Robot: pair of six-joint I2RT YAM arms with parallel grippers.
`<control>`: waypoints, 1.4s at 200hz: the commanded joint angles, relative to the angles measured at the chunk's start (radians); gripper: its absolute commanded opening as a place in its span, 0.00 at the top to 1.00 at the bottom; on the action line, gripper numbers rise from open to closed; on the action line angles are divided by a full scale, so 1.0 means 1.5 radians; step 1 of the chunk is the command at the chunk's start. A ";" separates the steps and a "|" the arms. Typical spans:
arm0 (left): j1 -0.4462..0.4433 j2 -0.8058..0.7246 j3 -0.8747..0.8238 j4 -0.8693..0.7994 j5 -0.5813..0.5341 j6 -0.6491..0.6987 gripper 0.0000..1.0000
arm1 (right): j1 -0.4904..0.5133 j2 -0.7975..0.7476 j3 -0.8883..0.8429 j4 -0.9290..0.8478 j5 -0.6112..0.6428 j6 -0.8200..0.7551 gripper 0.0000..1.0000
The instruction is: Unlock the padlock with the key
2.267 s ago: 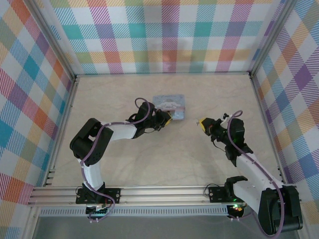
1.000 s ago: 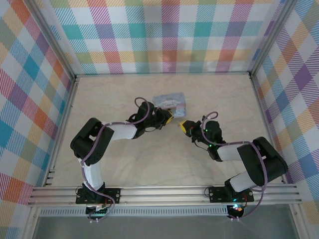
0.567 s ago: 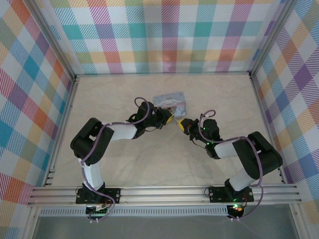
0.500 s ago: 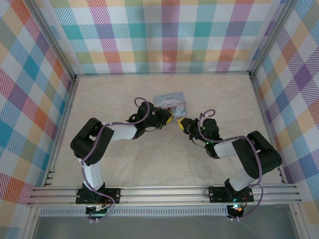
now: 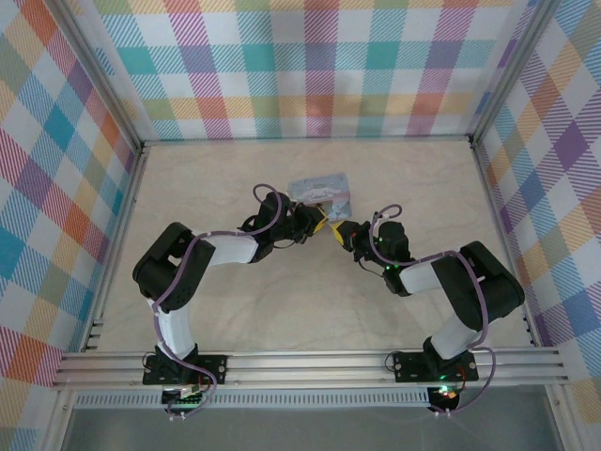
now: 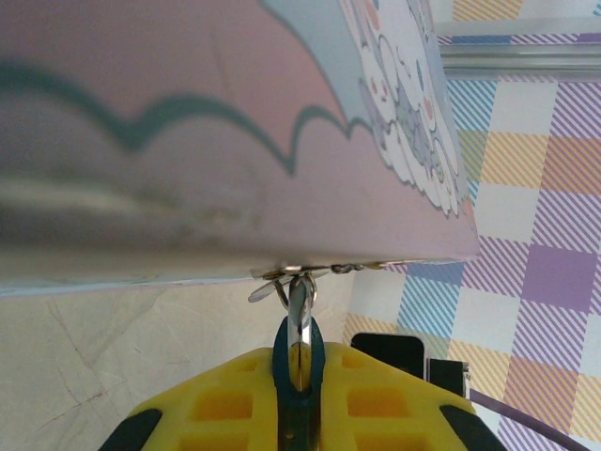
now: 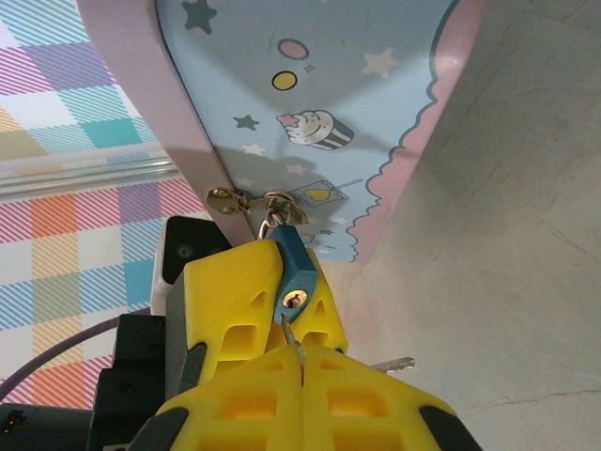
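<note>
Our right gripper (image 7: 300, 365), clenched on the small silver key (image 7: 292, 334), brings it to the keyhole of the blue rectangular padlock (image 7: 293, 271). The lock is pinched by our left gripper (image 6: 297, 374) and hangs from the metal hasp (image 7: 270, 202) of the pastel pink-and-blue printed box (image 7: 310, 85). We judge a twist could slip the thin key or swing the lock. The right wrist view shows the keyhole; the left wrist view, the shackle edge-on. We cannot tell how deep the key sits.
</note>
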 commanded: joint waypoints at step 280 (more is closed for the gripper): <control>-0.013 -0.001 -0.006 0.047 0.004 -0.018 0.87 | 0.013 -0.039 0.003 -0.061 0.014 -0.072 1.00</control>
